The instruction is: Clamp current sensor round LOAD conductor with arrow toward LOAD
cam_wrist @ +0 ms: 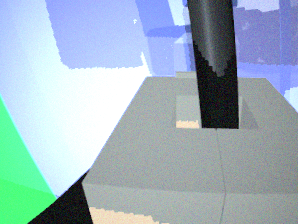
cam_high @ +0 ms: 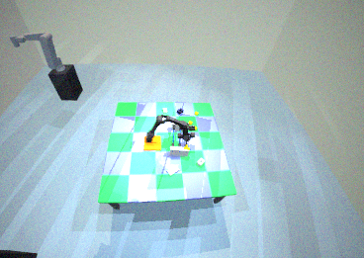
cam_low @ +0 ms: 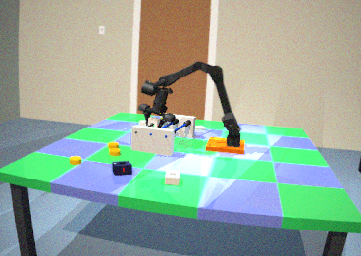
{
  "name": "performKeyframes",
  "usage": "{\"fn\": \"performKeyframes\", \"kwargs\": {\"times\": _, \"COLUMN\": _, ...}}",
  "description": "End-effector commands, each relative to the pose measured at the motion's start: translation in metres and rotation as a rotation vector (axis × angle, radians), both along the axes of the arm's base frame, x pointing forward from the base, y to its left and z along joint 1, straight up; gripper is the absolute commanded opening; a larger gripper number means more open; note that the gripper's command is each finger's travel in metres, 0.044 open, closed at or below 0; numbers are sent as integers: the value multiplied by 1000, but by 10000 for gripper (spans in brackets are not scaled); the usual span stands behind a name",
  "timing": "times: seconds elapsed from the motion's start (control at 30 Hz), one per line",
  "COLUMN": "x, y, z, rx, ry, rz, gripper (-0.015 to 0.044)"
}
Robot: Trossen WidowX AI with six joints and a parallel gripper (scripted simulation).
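The grey sensor (cam_wrist: 150, 142) fills the lower wrist view. Its two halves meet at a thin seam, and its top has a square opening; whether it is latched cannot be told. My gripper (cam_wrist: 142, 167) (cam_low: 156, 123) is shut on the sensor, one black finger across its far part, the other at the lower left. It is low between the white front panel (cam_low: 152, 144) and the white rear panel (cam_low: 188, 126). Blue conductors (cam_low: 181, 128) with black ends run between the panels. The arrow, the LOAD marker and the conductor inside the sensor cannot be made out.
The arm's orange base (cam_high: 152, 143) (cam_low: 221, 145) stands beside the panels. A dark blue block (cam_low: 122, 168) (cam_high: 180, 111), a white block (cam_low: 172, 178) (cam_high: 164, 111) and yellow discs (cam_low: 76, 160) (cam_low: 114, 151) lie on the table. A white tile (cam_high: 201, 161) lies on the opposite side.
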State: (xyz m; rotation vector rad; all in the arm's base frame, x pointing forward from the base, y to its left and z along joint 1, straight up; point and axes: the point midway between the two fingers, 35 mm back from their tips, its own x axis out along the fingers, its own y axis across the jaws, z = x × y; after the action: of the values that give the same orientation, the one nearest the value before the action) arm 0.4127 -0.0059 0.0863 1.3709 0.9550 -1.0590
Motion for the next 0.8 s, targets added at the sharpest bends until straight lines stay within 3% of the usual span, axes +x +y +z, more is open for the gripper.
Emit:
{"fn": "performKeyframes", "kwargs": {"times": 0.0, "x": 0, "y": 0, "z": 0, "rx": 0, "ry": -2, "rz": 0, "gripper": 186}}
{"fn": "performKeyframes", "kwargs": {"times": 0.23, "x": 0, "y": 0, "z": 1, "rx": 0, "ry": -3, "rz": 0, "gripper": 2}}
{"fn": "performKeyframes", "kwargs": {"times": 0.77, "x": -2, "y": 0, "z": 1, "rx": 8, "ry": 97, "rz": 0, "gripper": 0}}
